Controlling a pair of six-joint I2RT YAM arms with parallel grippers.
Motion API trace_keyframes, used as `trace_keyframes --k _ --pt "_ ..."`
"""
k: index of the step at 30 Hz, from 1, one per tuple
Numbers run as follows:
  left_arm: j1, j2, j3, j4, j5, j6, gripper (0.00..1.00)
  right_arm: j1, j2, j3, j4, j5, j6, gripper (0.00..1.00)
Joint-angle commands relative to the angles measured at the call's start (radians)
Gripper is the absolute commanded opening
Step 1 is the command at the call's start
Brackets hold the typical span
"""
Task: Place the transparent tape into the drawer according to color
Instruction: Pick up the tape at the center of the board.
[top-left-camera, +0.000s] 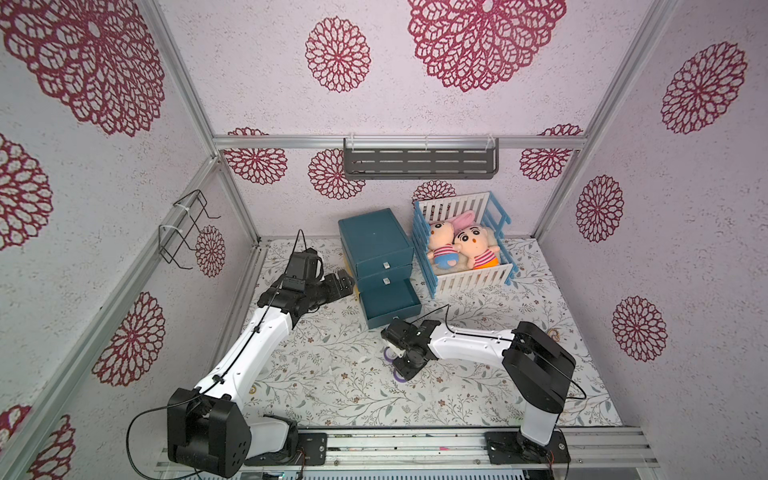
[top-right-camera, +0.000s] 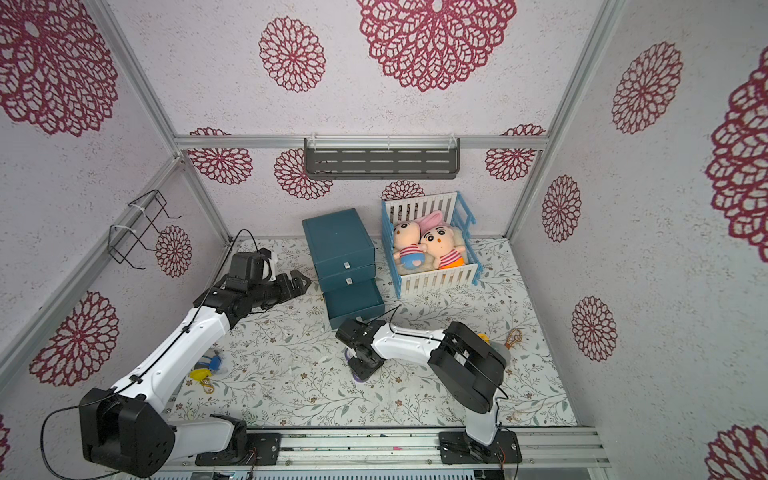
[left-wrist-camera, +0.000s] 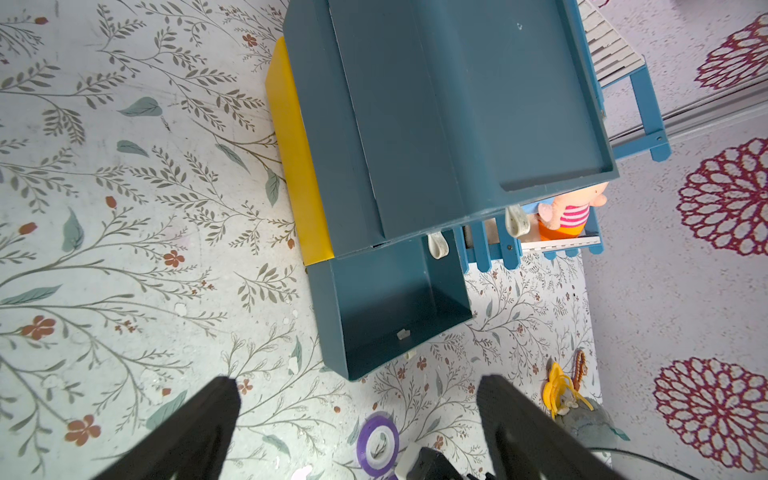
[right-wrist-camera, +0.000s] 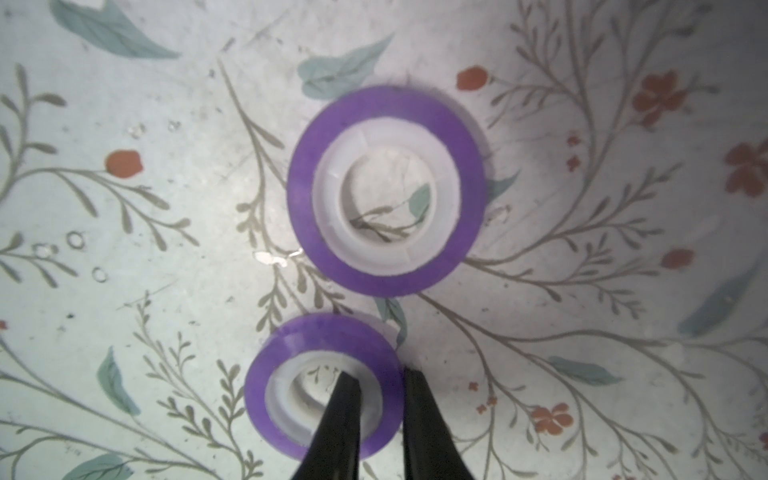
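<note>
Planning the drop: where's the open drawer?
It's the bottom drawer of the teal cabinet, mid-table in both top views, left of the crib, beyond the right gripper.

Robot test cell dressed as a home corner. Aluminium frame (top-left-camera: 291, 142) carries wallpapered panels (top-left-camera: 257, 83); floral table cover (top-left-camera: 332, 386); left arm (top-left-camera: 262, 340) and right arm (top-left-camera: 469, 343) bolted to a metal rail (top-left-camera: 415, 446) at the near edge. Far side: drawer cabinet (top-left-camera: 374, 237), toy crib (top-left-camera: 473, 279) with plush dolls (top-left-camera: 473, 247).
</note>
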Motion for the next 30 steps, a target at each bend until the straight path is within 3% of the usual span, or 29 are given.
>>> trace_keyframes --k 1,30 --pt "0.012 -0.009 0.023 0.021 0.007 0.014 0.97 -0.009 0.008 -0.004 -0.035 0.027 0.009 0.0" --pt "0.011 -0.017 0.006 0.029 0.03 0.002 0.97 -0.192 -0.184 0.094 -0.038 0.004 0.032 0.0"
